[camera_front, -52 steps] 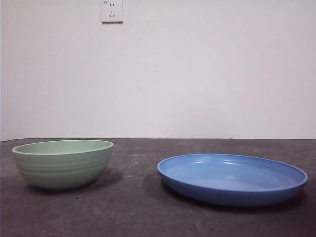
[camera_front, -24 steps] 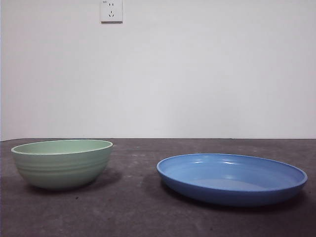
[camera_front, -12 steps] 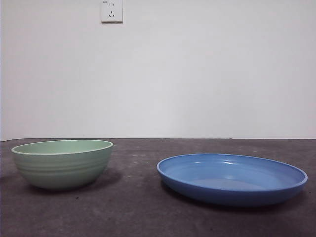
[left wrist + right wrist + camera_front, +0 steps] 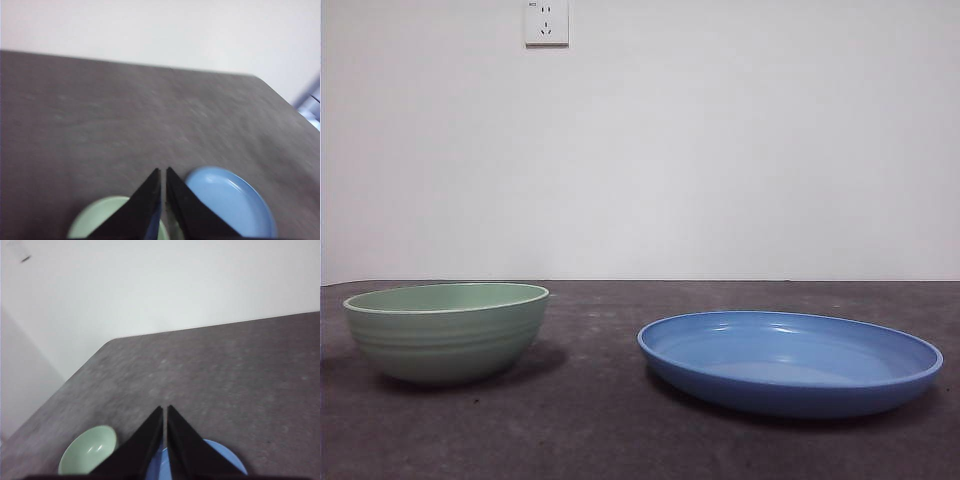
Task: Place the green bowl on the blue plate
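The green bowl (image 4: 447,331) is sitting upright on the dark table (image 4: 600,420), over on the left of my front cam, and it's got nothing in it from what the wrist cams show. The blue plate (image 4: 790,362) is to its right, flat on the table too, with a clear gap between them, so not touching. On my left wrist cam the left gripper (image 4: 163,172) is up above the table with its jaws pressed almost together, just a thin slit, holding nothing; I see the bowl and plate below it. Same deal on the right gripper (image 4: 165,410): jaws nearly closed, empty, high over both dishes. There's a white wall outlet (image 4: 547,22) behind.
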{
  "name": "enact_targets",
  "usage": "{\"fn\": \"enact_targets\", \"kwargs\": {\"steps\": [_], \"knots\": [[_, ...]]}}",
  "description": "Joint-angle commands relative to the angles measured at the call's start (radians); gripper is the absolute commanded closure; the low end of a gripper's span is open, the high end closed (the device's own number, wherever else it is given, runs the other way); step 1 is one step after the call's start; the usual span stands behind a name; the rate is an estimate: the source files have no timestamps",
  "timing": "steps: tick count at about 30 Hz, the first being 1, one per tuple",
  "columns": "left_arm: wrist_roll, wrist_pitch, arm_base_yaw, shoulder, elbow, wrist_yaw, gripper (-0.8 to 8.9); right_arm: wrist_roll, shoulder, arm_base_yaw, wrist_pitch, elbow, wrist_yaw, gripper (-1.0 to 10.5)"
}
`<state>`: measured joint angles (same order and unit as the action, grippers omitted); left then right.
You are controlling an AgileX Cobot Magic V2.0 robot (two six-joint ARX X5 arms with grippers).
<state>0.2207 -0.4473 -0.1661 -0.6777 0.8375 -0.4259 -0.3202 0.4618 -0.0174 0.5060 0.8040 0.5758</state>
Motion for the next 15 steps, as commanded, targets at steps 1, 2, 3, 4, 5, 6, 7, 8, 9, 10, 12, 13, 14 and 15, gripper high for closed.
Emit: {"fn": "enact_targets", "kwargs": {"steps": [1, 2, 3, 4, 5, 6, 7, 8, 9, 10, 12, 13, 14, 15], "knots": [[-0.047, -0.048, -0.034, -0.045, 0.074, -0.049, 7.95, 0.078, 0.029, 0.045, 0.037, 0.061, 0.004, 9.4], [-0.058, -0.072, -0.048, -0.062, 0.098, -0.067, 7.95, 0.104, 0.045, 0.068, 0.072, 0.087, 0.004, 9.4], [-0.065, -0.096, -0.062, -0.078, 0.121, -0.079, 7.95, 0.122, 0.06, 0.085, 0.104, 0.11, 0.004, 9.4], [-0.071, -0.117, -0.075, -0.09, 0.142, -0.086, 7.95, 0.134, 0.074, 0.1, 0.132, 0.13, 0.003, 9.4], [-0.076, -0.139, -0.09, -0.105, 0.165, -0.092, 7.95, 0.15, 0.09, 0.116, 0.166, 0.151, 0.004, 9.4], [-0.079, -0.159, -0.105, -0.117, 0.187, -0.092, 7.95, 0.164, 0.107, 0.13, 0.198, 0.172, 0.003, 9.4], [-0.082, -0.171, -0.118, -0.127, 0.203, -0.092, 7.95, 0.177, 0.12, 0.143, 0.221, 0.188, 0.004, 9.4], [-0.082, -0.183, -0.134, -0.137, 0.22, -0.092, 7.95, 0.187, 0.134, 0.157, 0.243, 0.203, 0.003, 9.4], [-0.082, -0.192, -0.146, -0.145, 0.234, -0.092, 7.95, 0.193, 0.146, 0.169, 0.259, 0.215, 0.004, 9.4], [-0.082, -0.2, -0.162, -0.153, 0.246, -0.093, 7.95, 0.198, 0.159, 0.183, 0.276, 0.227, 0.003, 9.4], [-0.083, -0.209, -0.192, -0.166, 0.26, -0.092, 7.95, 0.203, 0.181, 0.208, 0.299, 0.243, 0.004, 9.4], [-0.086, -0.214, -0.208, -0.173, 0.263, -0.092, 7.95, 0.203, 0.192, 0.222, 0.308, 0.247, 0.004, 9.4], [-0.089, -0.219, -0.225, -0.179, 0.263, -0.092, 7.95, 0.205, 0.201, 0.237, 0.315, 0.248, 0.004, 9.4], [-0.093, -0.224, -0.24, -0.185, 0.263, -0.092, 7.95, 0.209, 0.208, 0.25, 0.323, 0.248, 0.004, 9.4]]}}
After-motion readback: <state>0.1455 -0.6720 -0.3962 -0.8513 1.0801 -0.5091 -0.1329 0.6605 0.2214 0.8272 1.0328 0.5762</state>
